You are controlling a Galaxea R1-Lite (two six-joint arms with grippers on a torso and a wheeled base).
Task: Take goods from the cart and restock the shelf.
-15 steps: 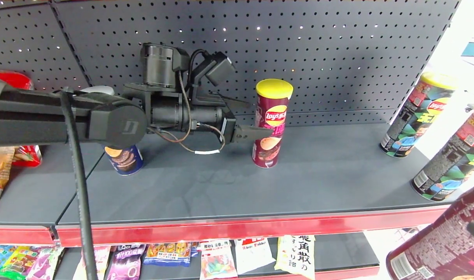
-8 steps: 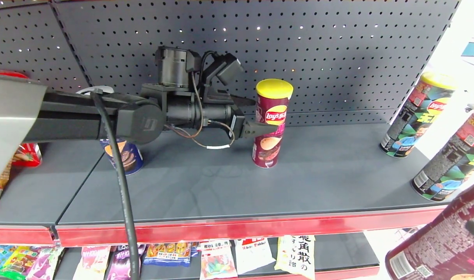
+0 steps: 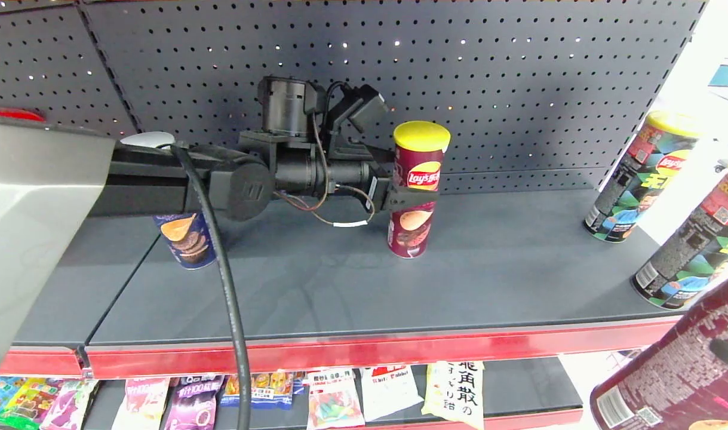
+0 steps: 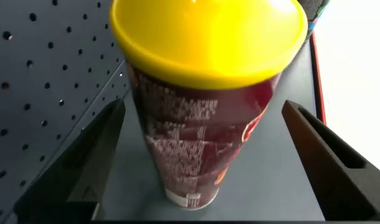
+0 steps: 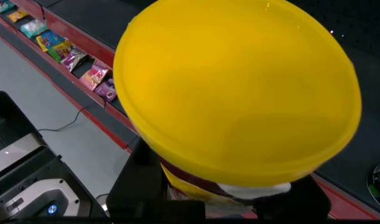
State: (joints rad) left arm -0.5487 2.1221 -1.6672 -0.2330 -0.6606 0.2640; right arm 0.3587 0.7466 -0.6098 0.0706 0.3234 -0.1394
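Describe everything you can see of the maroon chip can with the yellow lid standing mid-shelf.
The maroon chip can is a tall, narrow tube with a glossy printed wrapper picturing chips. A yellow lid, plastic by the look of it, closes the top. It stands upright on the grey shelf, near the perforated back panel. The left claw is open around its middle, one finger on each side. The left wrist view shows gaps, so only the shelf seems to touch it.
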